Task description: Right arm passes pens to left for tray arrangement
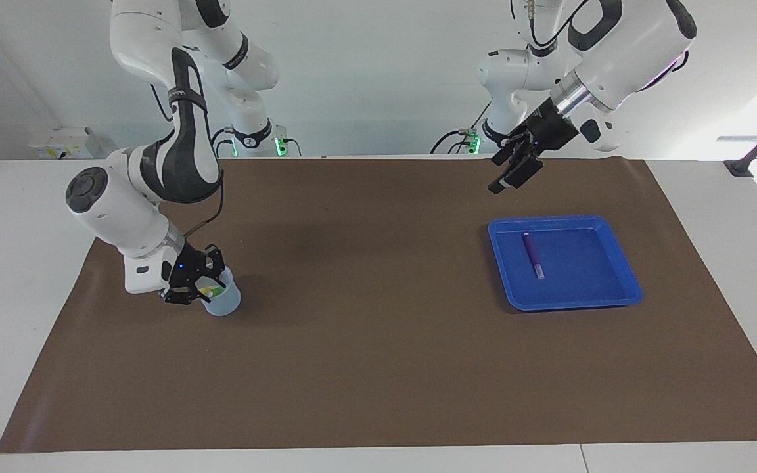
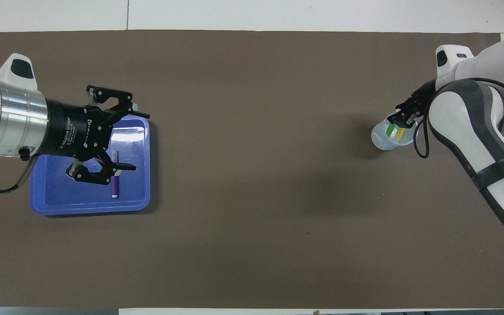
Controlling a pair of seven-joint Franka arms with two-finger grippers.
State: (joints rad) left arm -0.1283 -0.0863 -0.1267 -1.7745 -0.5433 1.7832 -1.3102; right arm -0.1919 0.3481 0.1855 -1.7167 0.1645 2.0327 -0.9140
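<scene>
The blue tray (image 1: 621, 289) (image 2: 90, 209) lies toward the left arm's end of the table. A purple pen (image 1: 532, 255) (image 2: 114, 187) lies in it. My left gripper (image 1: 513, 172) (image 2: 140, 141) hangs open and empty in the air over the tray's edge nearer the middle of the table. A green pen (image 2: 390, 129) and a yellow pen (image 2: 400, 133) stand in a small translucent cup (image 1: 224, 301) (image 2: 383, 141) toward the right arm's end. My right gripper (image 1: 196, 290) (image 2: 403, 117) reaches down into the cup's mouth at the pens. Whether it grips one is hidden.
A brown mat (image 1: 365, 341) covers most of the white table. The white bases of my two arms, with green lights (image 1: 257, 131), stand at the robots' edge of the table. The right arm's black cable (image 2: 420, 144) loops beside the cup.
</scene>
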